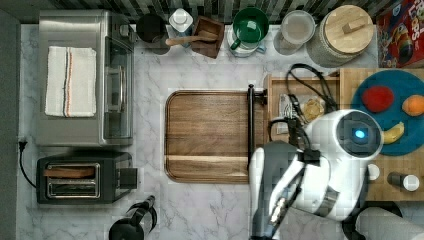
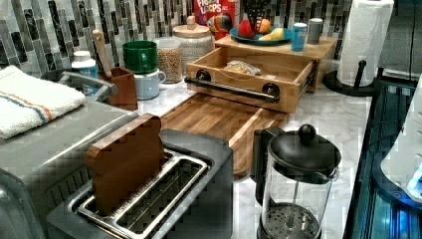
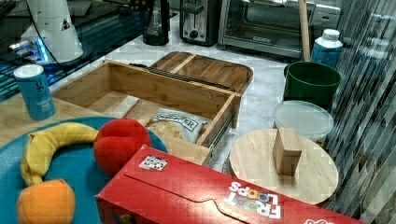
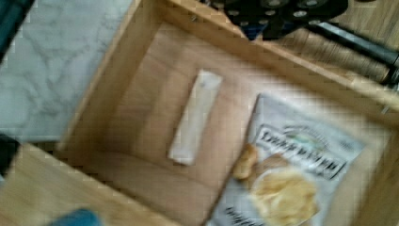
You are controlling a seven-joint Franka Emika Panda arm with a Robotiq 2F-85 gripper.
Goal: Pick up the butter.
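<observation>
My hand: my gripper (image 4: pixel 282 14) hangs over the drawer. It is shut.
Drawer: the wooden drawer (image 4: pixel 117 70) is pulled out and open on top. Everything else I place from it.
Snack bag: the grey snack bag (image 4: pixel 291 165) lies flat inside the drawer, near one side.
Butter: the butter (image 4: pixel 195 117) lies flat on the drawer floor, just beside the snack bag, not touching it.
Which way it points: its long side runs almost along the bag's edge, a little tilted.
How it feels, I think: light, a bit soft, with slippery paper.
Where to hold: across the thin middle, gently, so it does not squash.
</observation>
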